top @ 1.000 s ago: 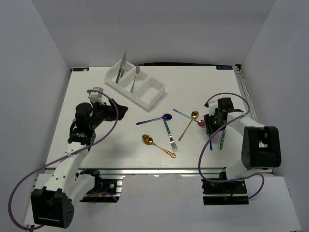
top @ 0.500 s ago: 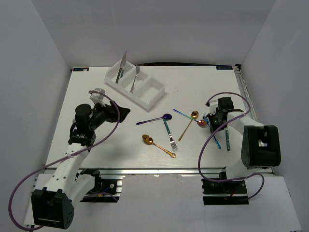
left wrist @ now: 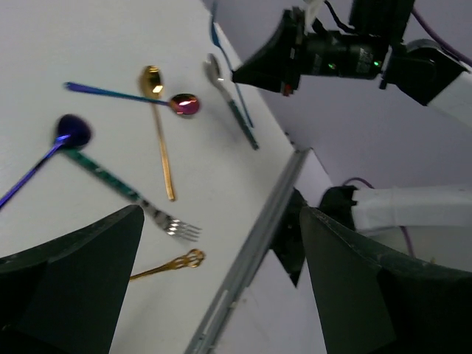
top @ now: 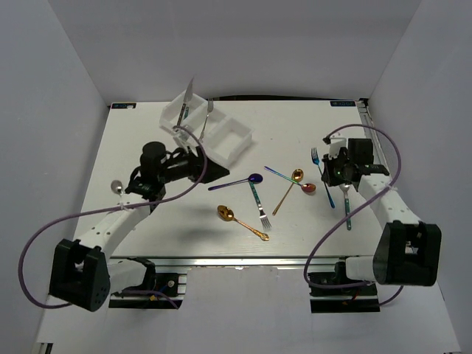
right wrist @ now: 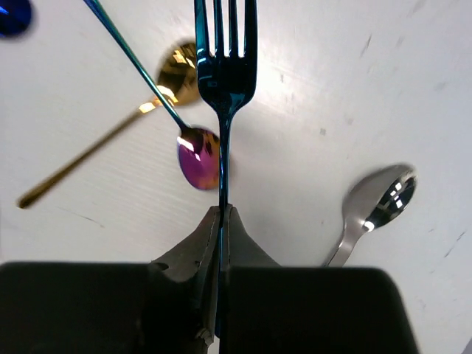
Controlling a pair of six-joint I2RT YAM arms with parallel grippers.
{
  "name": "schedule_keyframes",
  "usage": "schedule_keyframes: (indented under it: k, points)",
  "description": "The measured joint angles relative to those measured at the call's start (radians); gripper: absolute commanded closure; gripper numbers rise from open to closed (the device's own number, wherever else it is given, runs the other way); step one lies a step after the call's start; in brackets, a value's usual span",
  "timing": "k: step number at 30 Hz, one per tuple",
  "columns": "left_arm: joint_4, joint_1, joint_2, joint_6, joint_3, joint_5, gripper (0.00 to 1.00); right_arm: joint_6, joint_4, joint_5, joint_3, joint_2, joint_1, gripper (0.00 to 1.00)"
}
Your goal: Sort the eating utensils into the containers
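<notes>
The white three-compartment tray (top: 240,140) stands at the back; a silver knife (top: 188,99) and a silver fork (top: 209,110) lean in its left compartments. My right gripper (top: 333,168) is shut on a blue fork (top: 321,173), held above the table; the right wrist view shows the fork (right wrist: 225,74) clamped by its handle in the gripper (right wrist: 221,215). My left gripper (top: 209,173) is open and empty above the table, left of the utensils. On the table lie a blue spoon (top: 237,182), a teal-handled fork (top: 259,200), two gold spoons (top: 242,221) (top: 287,190), and a red-bowled spoon (top: 293,182).
A silver spoon with a teal handle (top: 346,208) lies under the right arm. Another silver spoon bowl (top: 116,186) shows at the left. The left wrist view shows the table's front rail (left wrist: 251,251) and the right arm (left wrist: 346,51). White walls enclose the table.
My left arm has swung right, from the table's left side toward the middle. My right gripper has moved back and up with the blue fork, away from the teal-handled spoon.
</notes>
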Motion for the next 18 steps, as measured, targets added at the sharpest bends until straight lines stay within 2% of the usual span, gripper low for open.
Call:
schedule_keyframes:
  k: [7,8,9,12,18]
  points:
    - [0.032,-0.253,0.169,-0.083,0.247,-0.089,0.05,0.007,0.034,-0.153,0.022,-0.181,0.000,1.00]
    - [0.046,-0.279,0.198,-0.092,0.277,-0.113,0.13,0.013,0.037,-0.176,0.026,-0.200,0.000,1.00]
    - [0.062,-0.306,0.235,-0.108,0.307,-0.135,0.15,0.021,0.037,-0.200,0.034,-0.215,0.000,1.00]
    - [0.124,-0.358,0.345,-0.145,0.366,-0.190,0.19,0.042,0.045,-0.264,0.064,-0.240,0.000,1.00]
    - [0.163,-0.432,0.575,-0.182,0.516,-0.271,0.20,0.103,0.057,-0.366,0.101,-0.276,0.000,1.00]
